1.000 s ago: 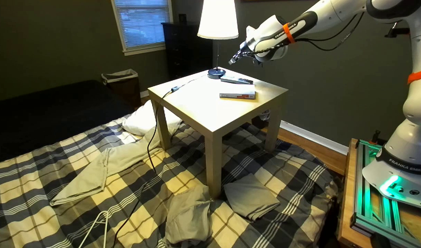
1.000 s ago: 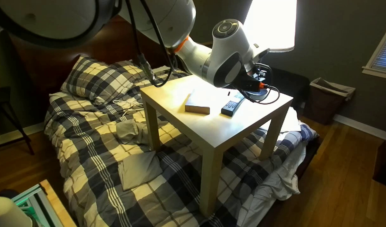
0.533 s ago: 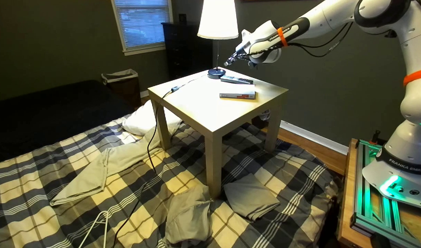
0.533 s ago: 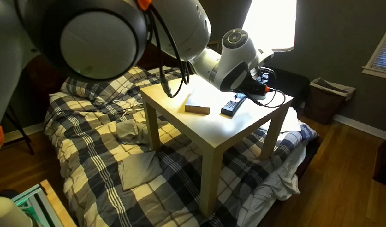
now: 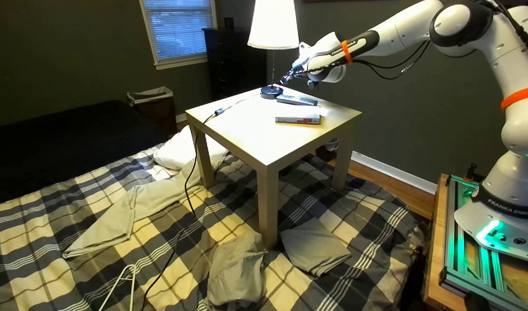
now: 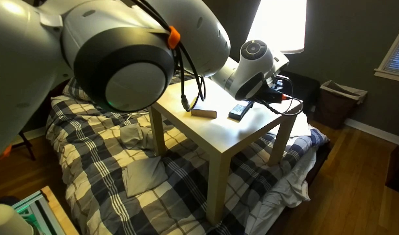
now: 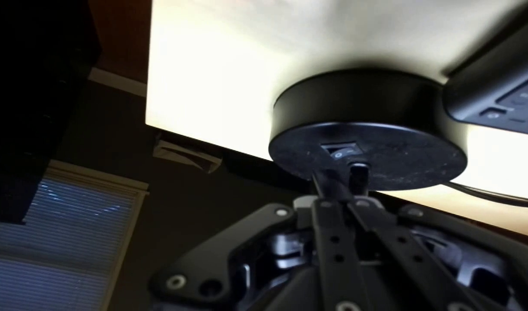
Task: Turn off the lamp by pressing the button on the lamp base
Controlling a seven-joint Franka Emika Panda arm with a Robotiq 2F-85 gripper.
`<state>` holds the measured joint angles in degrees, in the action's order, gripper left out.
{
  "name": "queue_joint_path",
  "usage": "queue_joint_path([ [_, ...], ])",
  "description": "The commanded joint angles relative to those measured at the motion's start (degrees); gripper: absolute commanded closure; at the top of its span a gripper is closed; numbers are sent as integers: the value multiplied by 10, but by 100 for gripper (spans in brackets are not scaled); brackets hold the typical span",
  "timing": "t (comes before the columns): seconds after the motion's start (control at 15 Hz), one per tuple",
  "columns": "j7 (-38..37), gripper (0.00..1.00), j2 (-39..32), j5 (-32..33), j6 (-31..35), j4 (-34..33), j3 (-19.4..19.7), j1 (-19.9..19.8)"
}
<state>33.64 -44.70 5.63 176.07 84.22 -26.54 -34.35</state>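
Lower and farther inward than half a second ago, the arm (image 5: 456, 26) has brought its jaws closer to the lamp base (image 5: 268, 92), while the lamp (image 5: 273, 23) itself has stayed where it was.

From the left in an exterior view, a window (image 5: 179, 28) shows bluish light, with a lined basket (image 5: 155, 113) below it. A tan-grey cloth (image 5: 112, 229) trails across the plaid bedspread (image 5: 190, 263). Next, a black cord (image 5: 186, 185) drops over the edge of the pale counter (image 5: 246, 142), its small inline piece (image 5: 219, 111) resting on top near that edge. The counter stands on the bedspread.

Toward the counter's far corner the lamp stands upright and lit, the tapered shade (image 6: 279, 24) glowing white in both exterior views, the thin dark stem (image 5: 273, 65) rising from the round dark base. Close up and upside down in the wrist view, that base has a rocker switch (image 7: 345, 151) marked O and I set in its top face. Just right of the base lies the remote (image 5: 296, 100), and nearer the camera, the book (image 5: 297, 116), flat on the counter.

Above the remote, right of the stem, come the jaws. They stand narrow, drawn together, their tips near the switch in the wrist view; whether they touch the lamp base I cannot tell. From there the arm runs up to the right, bends, and comes down to a metal frame (image 5: 451, 229) lit green.
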Motion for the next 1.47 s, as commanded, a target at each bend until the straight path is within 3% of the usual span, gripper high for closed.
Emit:
queue_joint_path([
  [0.0,29,100,-39,6,-22,-50,-19,-7],
  [0.6,62,100,-73,2,-44,-94,-38,-7],
  [1.13,62,100,-71,-1,-60,-102,-37,-7],
  [1.4,68,100,-67,-6,-68,-93,-54,-21],
])
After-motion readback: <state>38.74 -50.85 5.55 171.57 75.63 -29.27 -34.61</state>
